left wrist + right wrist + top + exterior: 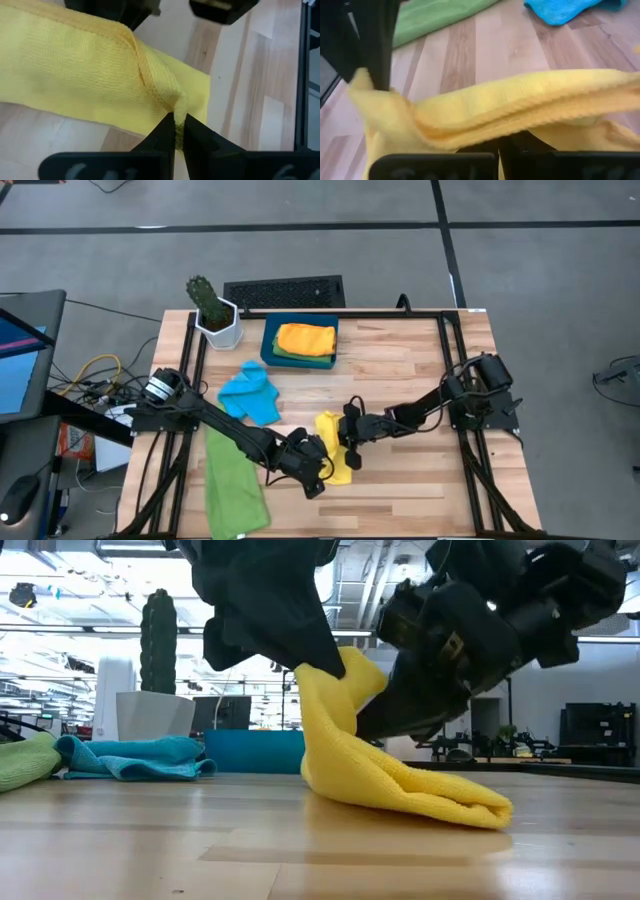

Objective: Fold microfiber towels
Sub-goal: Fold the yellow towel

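Note:
A yellow towel (330, 442) lies bunched in the middle of the table, one end raised (335, 680) and the rest on the wood (420, 790). My left gripper (325, 465) is shut on it at its near side. My right gripper (350, 435) is shut on it from the right. A sky-blue towel (250, 393) lies crumpled at the left. A green towel (235, 480) lies spread at the near left. An orange towel (305, 338) lies folded on another green one in the dark teal tray (268, 340). My left gripper pinches the yellow towel's hemmed edge (176, 107) between its two fingertips (165, 131), where the hem puckers. The raised cloth hangs from the hold, and its lower part lies on the table. My right gripper pinches a thick fold of several layers of the yellow towel (520, 120) between its fingers, coming level from the table's right. The fingers lie under the fold and the cloth hides the contact. The fold is raised, and the towel's rest lies on the table.
A potted cactus (213, 313) and a black keyboard (285, 290) stand at the far edge. Black rails run along the table's left and right sides (458, 380). Bare wood shows at the near right (410, 490).

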Available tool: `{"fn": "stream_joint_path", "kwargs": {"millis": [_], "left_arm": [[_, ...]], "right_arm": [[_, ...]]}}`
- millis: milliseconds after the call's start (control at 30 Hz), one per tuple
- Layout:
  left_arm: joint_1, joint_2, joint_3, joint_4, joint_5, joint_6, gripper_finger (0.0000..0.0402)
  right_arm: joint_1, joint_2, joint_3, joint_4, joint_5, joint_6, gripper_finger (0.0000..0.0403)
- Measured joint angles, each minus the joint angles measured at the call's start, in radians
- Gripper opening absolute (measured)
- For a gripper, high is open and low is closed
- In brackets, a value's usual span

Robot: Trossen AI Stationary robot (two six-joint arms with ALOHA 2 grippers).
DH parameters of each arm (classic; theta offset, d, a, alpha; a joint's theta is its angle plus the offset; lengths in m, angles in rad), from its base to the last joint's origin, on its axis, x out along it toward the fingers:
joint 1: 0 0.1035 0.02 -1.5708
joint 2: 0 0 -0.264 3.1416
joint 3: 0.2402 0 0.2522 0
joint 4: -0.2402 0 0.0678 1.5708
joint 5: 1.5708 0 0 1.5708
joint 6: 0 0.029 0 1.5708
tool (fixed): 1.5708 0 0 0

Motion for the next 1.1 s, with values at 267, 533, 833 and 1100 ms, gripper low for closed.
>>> {"fn": "stream_joint_path", "kwargs": {"millis": [267,533,833,1100], "left_arm": [[0.006,0.0,0.0,-0.011,-0.015,-0.051,0.0016],[0.006,0.0,0.0,0.049,0.024,-0.034,0.0016],[0.007,0.0,0.0,0.144,0.059,0.03,0.0032],[0.023,0.0,0.0,0.209,0.236,0.061,0.0119]], "right_arm": [[0.056,-0.024,0.0,-0.042,0.004,0.064,0.0022],[0.138,-0.023,0.0,-0.066,0.059,0.166,0.002],[0.173,-0.005,0.0,-0.124,0.079,0.198,0.0027],[0.15,-0.004,0.0,-0.15,0.079,0.172,0.0021]]}}
